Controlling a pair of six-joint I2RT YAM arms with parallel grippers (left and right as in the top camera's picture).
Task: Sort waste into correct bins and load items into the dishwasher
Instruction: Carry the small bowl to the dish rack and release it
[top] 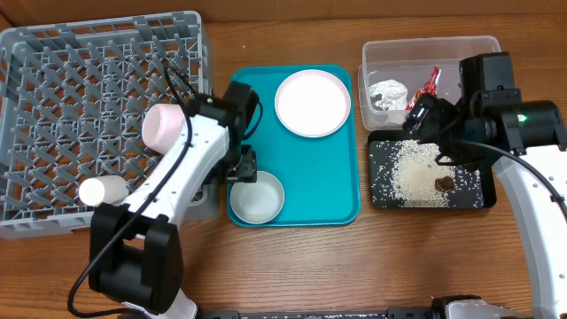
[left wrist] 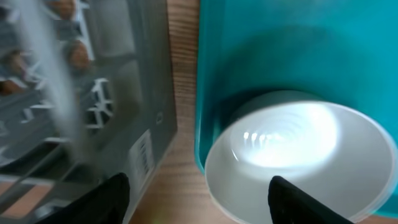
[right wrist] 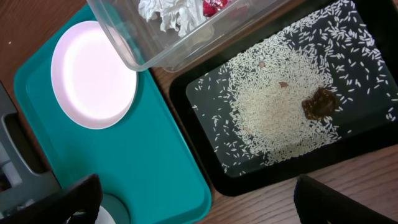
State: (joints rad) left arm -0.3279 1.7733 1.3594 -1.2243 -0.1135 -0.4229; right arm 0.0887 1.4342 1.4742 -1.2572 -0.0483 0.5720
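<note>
A white bowl [top: 257, 197] sits at the front of the teal tray [top: 332, 190], and a white plate [top: 312, 103] lies at the tray's back. My left gripper [top: 241, 168] is open and empty, low over the bowl's left rim. In the left wrist view its fingers [left wrist: 199, 205] straddle the rim of the bowl [left wrist: 298, 155] and the tray's edge [left wrist: 249, 50]. My right gripper [top: 416, 124] is open and empty above the black tray [top: 381, 190]; its fingers [right wrist: 205, 208] show in the right wrist view. A pink cup [top: 164, 127] and a white cup [top: 102, 189] lie in the grey rack [top: 53, 53].
The black tray [right wrist: 205, 174] holds scattered rice [right wrist: 280, 118] and a brown scrap [right wrist: 319, 104]. A clear bin [top: 478, 49] at the back right holds crumpled paper [top: 388, 92] and a red wrapper [top: 431, 81]. The rack's wall [left wrist: 93, 93] stands close to the tray's left edge.
</note>
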